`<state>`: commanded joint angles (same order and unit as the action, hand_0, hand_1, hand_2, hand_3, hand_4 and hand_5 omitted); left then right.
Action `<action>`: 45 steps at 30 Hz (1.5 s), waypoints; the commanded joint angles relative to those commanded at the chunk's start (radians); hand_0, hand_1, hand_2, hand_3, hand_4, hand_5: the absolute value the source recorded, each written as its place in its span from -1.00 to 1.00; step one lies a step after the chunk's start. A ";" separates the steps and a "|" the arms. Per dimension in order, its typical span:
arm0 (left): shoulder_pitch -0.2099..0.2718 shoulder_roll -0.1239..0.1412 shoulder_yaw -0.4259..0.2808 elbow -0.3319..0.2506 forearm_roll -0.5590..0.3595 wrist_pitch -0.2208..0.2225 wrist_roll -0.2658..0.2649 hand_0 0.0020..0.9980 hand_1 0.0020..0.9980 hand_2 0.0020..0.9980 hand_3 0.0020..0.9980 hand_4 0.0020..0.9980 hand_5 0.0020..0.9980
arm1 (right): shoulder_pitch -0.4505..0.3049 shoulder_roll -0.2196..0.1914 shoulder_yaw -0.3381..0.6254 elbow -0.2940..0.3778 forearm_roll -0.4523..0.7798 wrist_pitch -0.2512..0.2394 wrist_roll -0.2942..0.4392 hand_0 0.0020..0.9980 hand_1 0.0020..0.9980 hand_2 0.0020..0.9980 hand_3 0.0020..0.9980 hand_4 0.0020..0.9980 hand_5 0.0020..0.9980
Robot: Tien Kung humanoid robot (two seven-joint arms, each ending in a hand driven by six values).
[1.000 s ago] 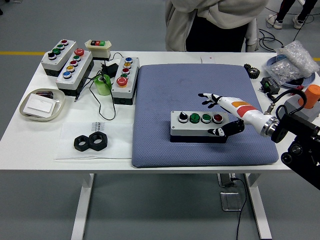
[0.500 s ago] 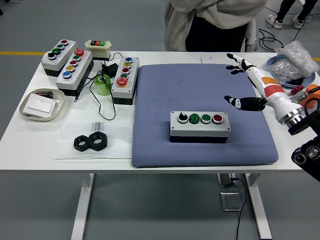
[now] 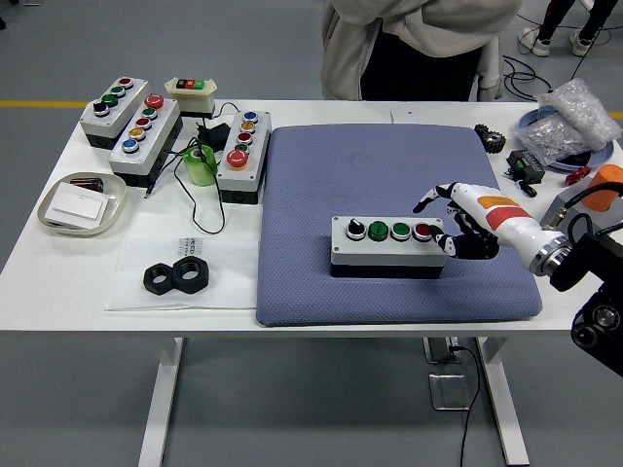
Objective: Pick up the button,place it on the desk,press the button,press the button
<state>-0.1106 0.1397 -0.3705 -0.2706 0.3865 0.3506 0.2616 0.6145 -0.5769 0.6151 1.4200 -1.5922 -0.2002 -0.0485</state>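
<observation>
Placement is looking finished: the grey four-button control box [image 3: 389,246] is sitting flat on the blue-grey pad [image 3: 389,165] that is covering the middle of the white table [image 3: 243,282], roughly central on the pad and a little toward the near edge. Its top is carrying a black knob at the left, two green buttons, and a red button [image 3: 423,231] at the right end.

Pressing seems to be the step in hand. The right hand [image 3: 458,222] is reaching in from the right and hanging at the box's right end, one finger extended, the others curled and gripping nothing. One fingertip [image 3: 419,206] is pointing toward the red button, just above and beside it, while the darker fingers are curling down beside the box's right edge. Whether any finger is actually touching the button or the box is not something this view is settling.

Judging by this, pick-up and set-down are done and the two presses are what is left, or the first is only starting. No left arm is showing.

At the table's far side a person in a light jacket [image 3: 419,39] is standing, hands not over the table. Other button boxes [image 3: 131,122] are lying at the far left, well apart from the work.
</observation>
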 joint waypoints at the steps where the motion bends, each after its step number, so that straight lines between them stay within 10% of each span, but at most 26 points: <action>1: -0.001 0.000 0.001 0.000 -0.002 0.000 -0.001 0.49 0.56 0.70 0.54 0.08 1.00 | -0.001 -0.001 -0.001 -0.001 -0.001 0.004 -0.002 -0.93 -1.00 -0.96 0.24 0.07 -1.00; 35: -0.010 -0.002 0.007 0.000 -0.012 0.000 -0.004 0.49 0.56 0.71 0.54 0.08 1.00 | -0.007 0.014 -0.045 -0.078 -0.011 0.038 -0.021 -0.92 -1.00 -0.97 0.24 0.06 -1.00; 45: -0.002 -0.002 -0.003 0.000 0.006 -0.002 0.001 0.49 0.56 0.71 0.54 0.08 1.00 | -0.019 0.010 0.010 -0.018 -0.025 -0.030 -0.009 -0.92 -1.00 -0.97 0.24 0.07 -1.00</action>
<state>-0.1127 0.1379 -0.3737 -0.2708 0.3924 0.3484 0.2628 0.5956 -0.5668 0.6256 1.4016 -1.6171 -0.2305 -0.0570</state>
